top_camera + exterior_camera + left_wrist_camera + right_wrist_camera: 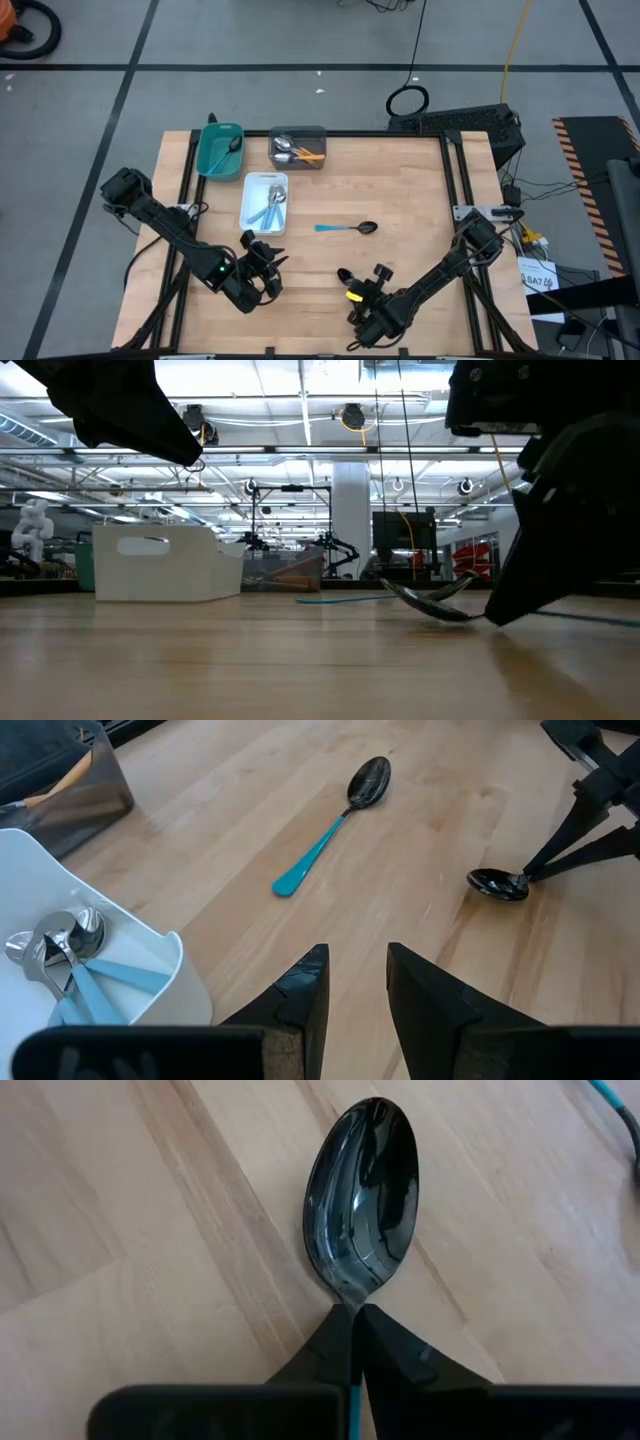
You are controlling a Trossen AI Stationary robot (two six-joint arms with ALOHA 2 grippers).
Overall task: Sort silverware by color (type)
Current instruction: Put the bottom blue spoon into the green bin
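Observation:
My right gripper is shut on a spoon with a shiny black bowl near the table's front edge, right of centre. A second spoon, with a light-blue handle and a black bowl, lies flat on the wood at mid-table. My left gripper hovers open at the front left with nothing between its fingers. Blue-handled silver spoons lie in the white tray. Orange-handled spoons lie in the grey tray. One spoon lies in the teal tray. My right gripper pinches the spoon's thin neck, right behind the bowl, between its two fingertips. The fingers slant down from the table's near right side and lie along the handle, which they hide. The bowl lies face up, low at the tabletop.
The three trays stand together at the table's far left. Bare wood lies between the two grippers and around the loose spoon. A black metal frame borders the tabletop, and cables lie beyond the far right corner.

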